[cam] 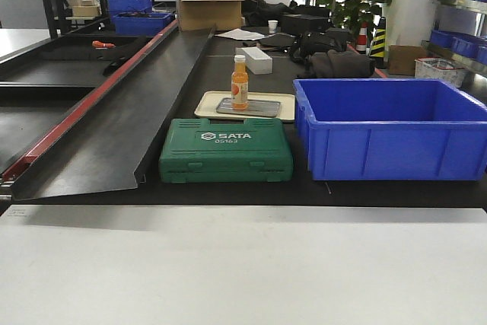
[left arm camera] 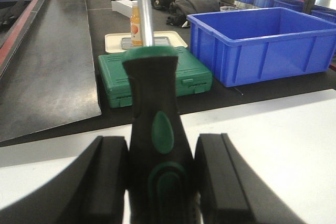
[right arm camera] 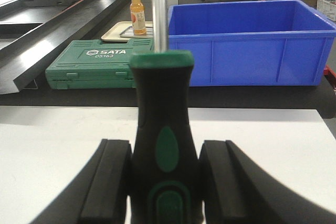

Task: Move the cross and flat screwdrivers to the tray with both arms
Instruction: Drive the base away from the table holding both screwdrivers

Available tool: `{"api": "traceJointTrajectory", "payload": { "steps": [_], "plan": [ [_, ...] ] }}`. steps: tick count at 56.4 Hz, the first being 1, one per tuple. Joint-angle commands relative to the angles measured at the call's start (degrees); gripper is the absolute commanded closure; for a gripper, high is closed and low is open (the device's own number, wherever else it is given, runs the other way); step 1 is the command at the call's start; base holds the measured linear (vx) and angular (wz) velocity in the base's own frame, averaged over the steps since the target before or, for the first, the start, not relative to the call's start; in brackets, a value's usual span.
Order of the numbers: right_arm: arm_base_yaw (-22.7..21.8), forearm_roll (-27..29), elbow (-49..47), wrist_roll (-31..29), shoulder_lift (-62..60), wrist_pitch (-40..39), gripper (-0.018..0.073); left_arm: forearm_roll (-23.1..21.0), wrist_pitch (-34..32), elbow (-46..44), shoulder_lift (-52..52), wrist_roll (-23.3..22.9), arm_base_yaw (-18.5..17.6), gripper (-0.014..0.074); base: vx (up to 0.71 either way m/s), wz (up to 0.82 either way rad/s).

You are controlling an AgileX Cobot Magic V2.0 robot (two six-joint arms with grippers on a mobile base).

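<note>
The left end effector (left arm camera: 161, 141) was clamped on the first screwdriver (left arm camera: 155, 87) by its handle, above the white desk (left arm camera: 273, 140); the right end effector (right arm camera: 165, 144) likewise gripped the second screwdriver (right arm camera: 161, 93); both looked light and stiff, best held at the handle's waist.

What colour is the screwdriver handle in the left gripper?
The screwdriver handle is black with green inlays and collar; left wrist view shows it best.

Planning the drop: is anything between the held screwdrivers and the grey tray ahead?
The green tool case lies between the left screwdriver and right screwdriver and the only grey tray in view; an orange bottle stands on that tray.
</note>
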Motion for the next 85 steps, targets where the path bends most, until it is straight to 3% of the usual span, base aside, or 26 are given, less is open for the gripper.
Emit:
{"api": "traceJointTrajectory", "payload": {
  "steps": [1,48,85],
  "plan": [
    [-0.14,0.44,-1.73,-0.10,0.16,-5.22,0.0567,-0.74,-5.01,-1.48,-0.16,-0.04,-0.29,0.0594,-0.03,0.02],
    [-0.14,0.44,-1.73,-0.10,0.16,-5.22,0.0567,-0.74,-5.01,-1.48,-0.12,-0.04,-0.29,0.0594,-0.18,-0.12],
    [-0.14,0.44,-1.73,-0.10,0.16,-5.22,0.0567,-0.74,-5.01,-1.48,-0.12,-0.04,-0.29,0.0594,-0.28,-0.33]
  ]
}}
